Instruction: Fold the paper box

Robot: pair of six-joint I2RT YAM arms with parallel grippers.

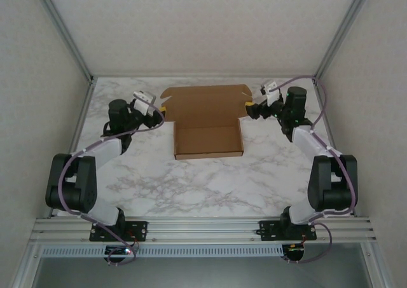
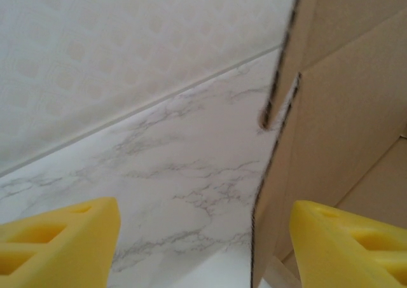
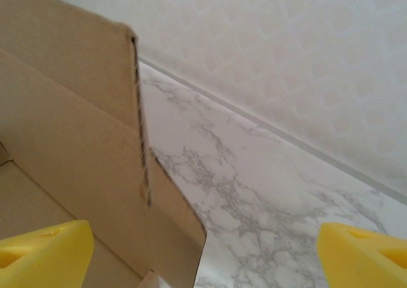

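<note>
**Top external view.** The plain brown cardboard die-cut paper box (image 1: 206,119) lies on the white marble-patterned table (image 1: 191,186), toward its far edge and midway between the arms. The near part is formed into a shallow tray with its walls raised. The lid panel extends behind the tray, its long axis running left to right. The left claw (image 1: 160,113) is at the left end of that panel and the right claw (image 1: 250,108) is at the right end. Each arm is about equally near its own end.

**Left wrist view.** The left claw (image 2: 205,212) is released, and its yellow fingers (image 2: 63,243) stand wide apart. The slit edge of the paper box (image 2: 343,129) lies between them, close to the right finger. Bare table (image 2: 184,173) lies toward the left finger. Nothing is clamped.

**Right wrist view.** The right claw (image 3: 205,237) is also released. The slotted edge of the paper box (image 3: 70,142) stands between the fingers (image 3: 362,256), on the left side, and tilts upward.

**Judgement.** The next move probably depends on both claws engaging the lid ends evenly, so that the panel swings toward the tray without skewing.
</note>
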